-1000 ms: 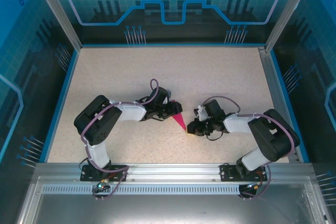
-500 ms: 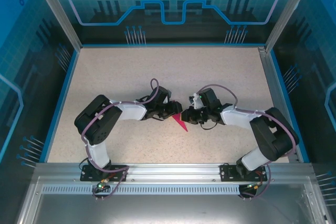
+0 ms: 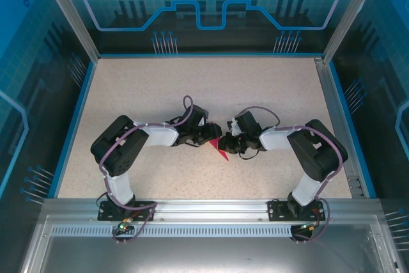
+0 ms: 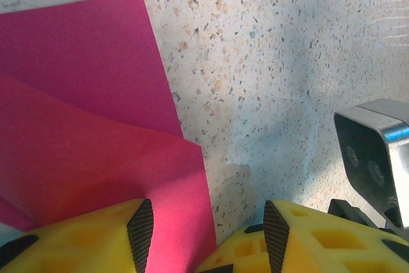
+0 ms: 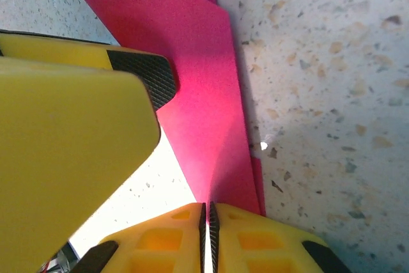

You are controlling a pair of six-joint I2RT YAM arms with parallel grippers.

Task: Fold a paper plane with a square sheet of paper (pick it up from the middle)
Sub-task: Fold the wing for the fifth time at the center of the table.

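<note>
Right wrist: right claw (image 5: 208, 214) nearly shut on top of paper plane (image 5: 198, 94); left claw (image 4: 208, 225) open astride its edge, on speckled table (image 4: 287, 62).

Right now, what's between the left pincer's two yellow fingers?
In the left wrist view, an edge of the paper plane and some bare table lie there.

Top view: the wrists hide the paper plane (image 3: 220, 148) except for a small magenta tip between the two finger pairs. Left wrist view: the frame edge cuts the sheet off beside the left fingers (image 4: 83, 241), and one finger covers part of it. Right wrist view: the sheet is cropped ahead of the right fingers (image 5: 166, 234), and its near end vanishes under their tips.
</note>
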